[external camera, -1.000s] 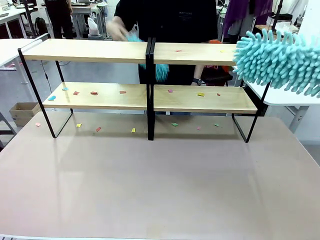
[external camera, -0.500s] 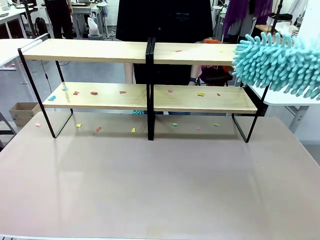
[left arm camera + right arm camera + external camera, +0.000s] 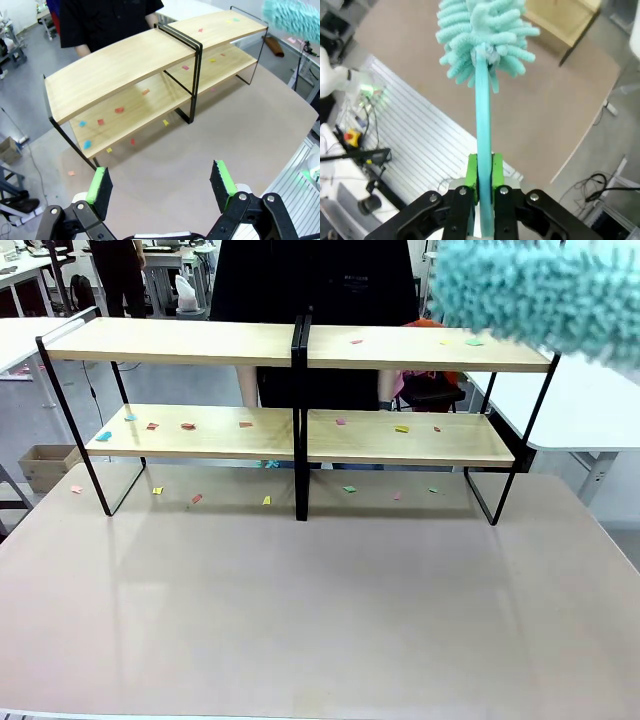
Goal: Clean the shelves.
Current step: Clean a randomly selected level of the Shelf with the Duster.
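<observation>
Beige tabletop (image 3: pixel 320 620) carries the shelves (image 3: pixel 180 341) at its far side, coloured paper scraps (image 3: pixel 188 426) dotting their boards. Clamped tight on the handle of a teal duster (image 3: pixel 540 290), the right gripper (image 3: pixel 485 171) holds its blurred head above the top board's right end; the left gripper (image 3: pixel 161 184) gapes wide, empty. Sweeping that board looks the step in hand: next, the head should drop onto it and brush the scraps off.
</observation>
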{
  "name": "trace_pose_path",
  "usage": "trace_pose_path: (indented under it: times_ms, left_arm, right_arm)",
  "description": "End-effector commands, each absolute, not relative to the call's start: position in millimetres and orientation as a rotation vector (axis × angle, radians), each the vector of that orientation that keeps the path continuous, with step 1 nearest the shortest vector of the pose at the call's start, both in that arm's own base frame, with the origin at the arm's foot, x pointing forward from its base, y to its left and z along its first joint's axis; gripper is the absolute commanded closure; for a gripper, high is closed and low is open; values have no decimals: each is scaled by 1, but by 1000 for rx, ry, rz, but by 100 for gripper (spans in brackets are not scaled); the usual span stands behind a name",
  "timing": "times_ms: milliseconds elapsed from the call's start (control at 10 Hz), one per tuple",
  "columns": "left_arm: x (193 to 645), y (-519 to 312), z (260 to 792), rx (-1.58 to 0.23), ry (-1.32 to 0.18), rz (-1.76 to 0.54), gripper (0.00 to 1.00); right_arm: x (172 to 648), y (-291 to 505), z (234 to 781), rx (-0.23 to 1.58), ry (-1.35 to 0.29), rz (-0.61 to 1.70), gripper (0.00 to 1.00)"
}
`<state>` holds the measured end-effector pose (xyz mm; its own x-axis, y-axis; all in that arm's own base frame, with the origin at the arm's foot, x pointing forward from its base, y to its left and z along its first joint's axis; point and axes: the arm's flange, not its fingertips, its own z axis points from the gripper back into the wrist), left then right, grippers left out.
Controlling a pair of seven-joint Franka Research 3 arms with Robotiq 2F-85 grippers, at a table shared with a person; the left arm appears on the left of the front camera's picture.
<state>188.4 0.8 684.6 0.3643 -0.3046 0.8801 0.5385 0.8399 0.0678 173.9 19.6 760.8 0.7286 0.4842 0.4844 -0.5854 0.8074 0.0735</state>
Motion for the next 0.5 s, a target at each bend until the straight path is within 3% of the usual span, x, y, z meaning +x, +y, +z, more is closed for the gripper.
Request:
trace_pose_path:
  times_ms: [0,200,300,400]
  left_arm:
    - [189,1,685,-247,-1070,-550,0]
    - [189,1,685,-247,-1070,-550,0]
    - [189,1,685,-247,-1070,-550,0]
    - [189,1,685,-247,-1070,-550,0]
  right_arm:
    - [208,70,795,174,-543,479,87]
    - [222,153,802,64,-430,618,87]
    - [205,89,788,185,-520,551,87]
    - [216,128,792,147,-496,587,87]
